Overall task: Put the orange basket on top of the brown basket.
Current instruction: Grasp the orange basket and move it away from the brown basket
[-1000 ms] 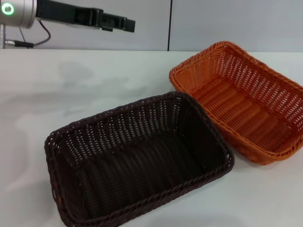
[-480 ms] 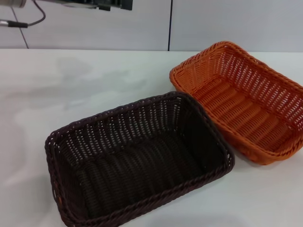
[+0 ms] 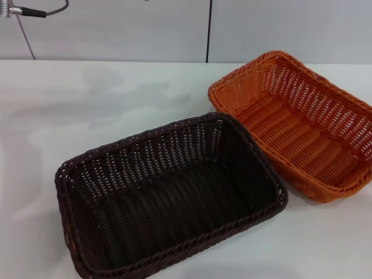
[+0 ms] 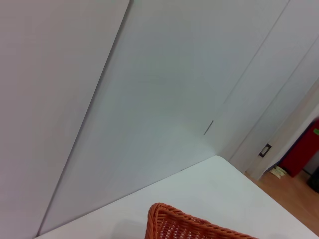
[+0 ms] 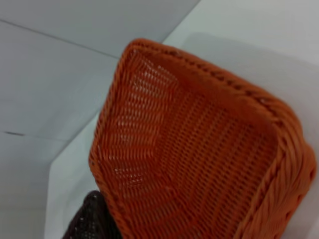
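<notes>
The orange basket (image 3: pixel 296 125) sits on the white table at the right, empty, its long side next to the brown basket (image 3: pixel 168 197), which sits front centre, also empty. The two rims look close or touching near the middle. The right wrist view shows the orange basket (image 5: pixel 199 149) from close above, with a corner of the brown basket (image 5: pixel 92 219) beside it. The left wrist view shows only a corner of the orange basket (image 4: pixel 184 226). Neither gripper shows in any view. Only a cable and a bit of the left arm (image 3: pixel 23 9) remain at the top left of the head view.
The white table (image 3: pixel 87 110) stretches bare to the left and behind the baskets. A grey panelled wall (image 3: pixel 261 29) stands behind the table. A red object (image 4: pixel 304 149) stands on the floor beyond the table's end in the left wrist view.
The left arm and gripper, seen at the top left a second ago, have risen out of the head view. The baskets have not moved.
</notes>
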